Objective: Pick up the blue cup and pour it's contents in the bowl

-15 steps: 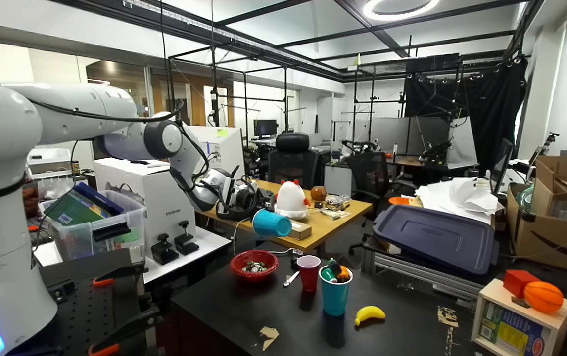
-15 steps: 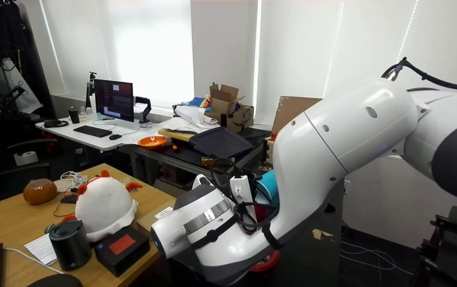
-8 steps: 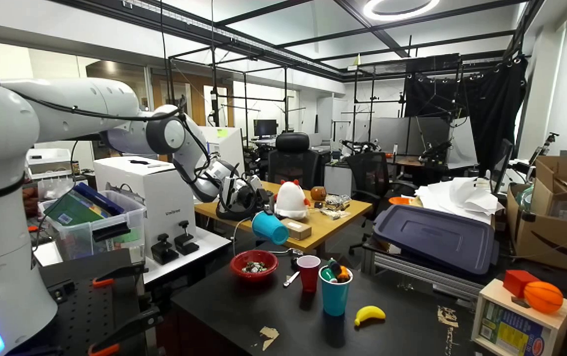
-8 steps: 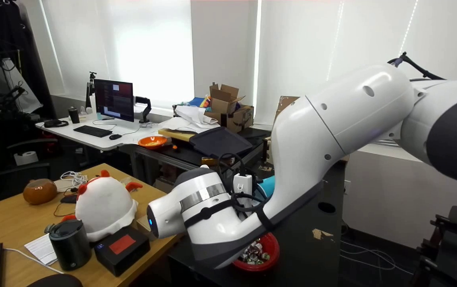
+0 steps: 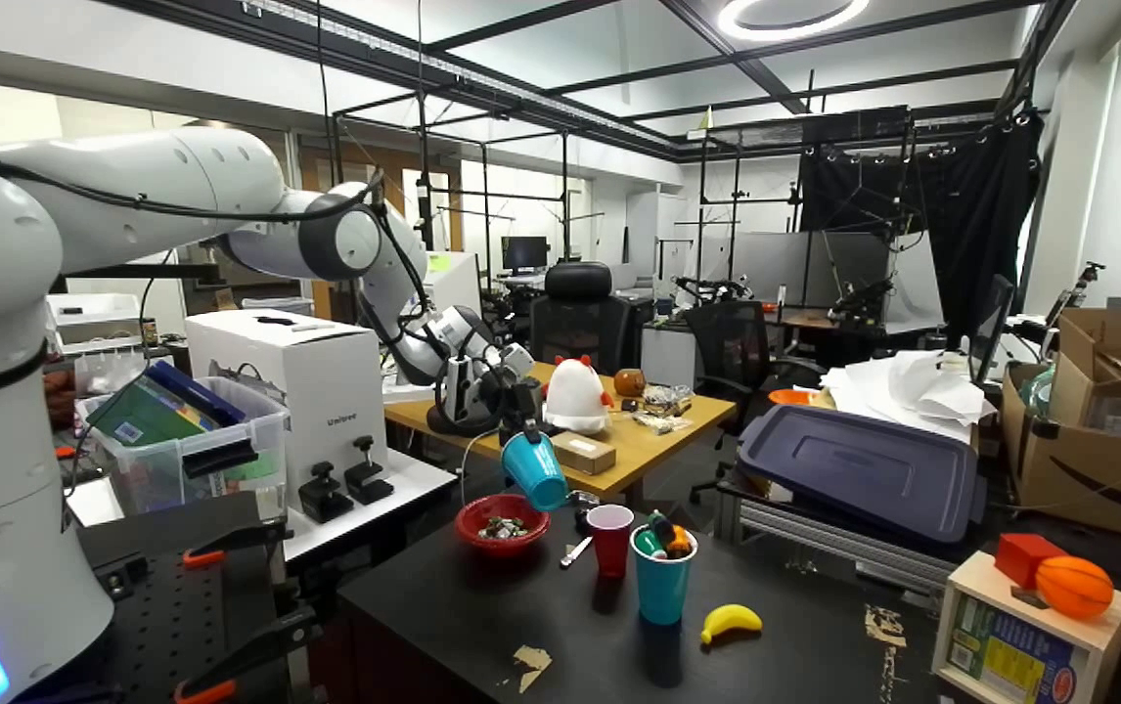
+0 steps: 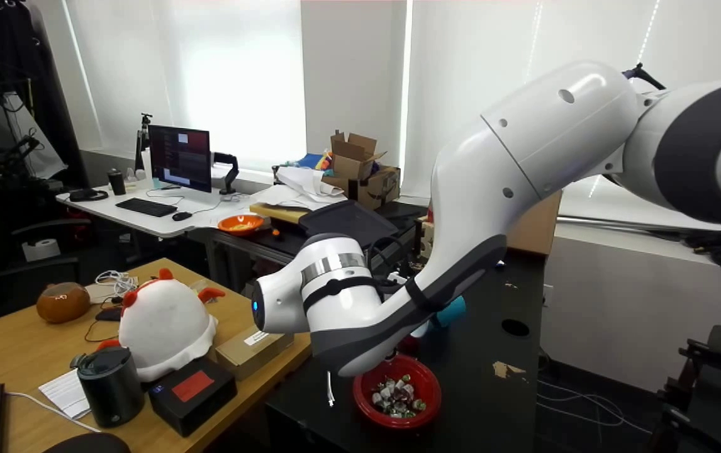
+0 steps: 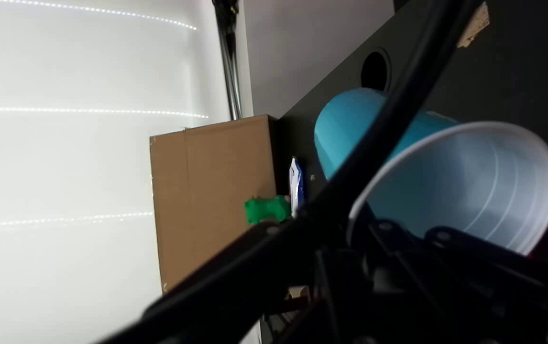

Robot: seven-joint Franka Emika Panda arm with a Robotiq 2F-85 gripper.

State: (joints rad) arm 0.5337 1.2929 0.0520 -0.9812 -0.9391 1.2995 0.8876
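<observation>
My gripper (image 5: 525, 426) is shut on the rim of the blue cup (image 5: 534, 471), seen from an exterior view. The cup hangs tilted in the air, base down to the right, just above and right of the bowl. In the wrist view the gripper (image 7: 353, 234) pinches the white rim of the cup (image 7: 345, 124); the visible inside looks bare. In an exterior view the arm hides most of the cup (image 6: 452, 311) and the gripper. The red bowl (image 5: 472, 538) stands on the black table with several small silvery and green pieces in it; it also shows in an exterior view (image 6: 362, 406).
A small red cup (image 5: 609, 543) and a teal cup full of toys (image 5: 660, 592) stand right of the bowl. A yellow banana (image 5: 731, 622) and a knife (image 5: 575, 552) lie near them. A wooden box (image 5: 1030, 626) bears a red block and an orange ball.
The cup has turned from nearly sideways to base down and has lowered, while staying in my gripper. The arm has shifted, uncovering the bowl in an exterior view. The bowl has not moved.
</observation>
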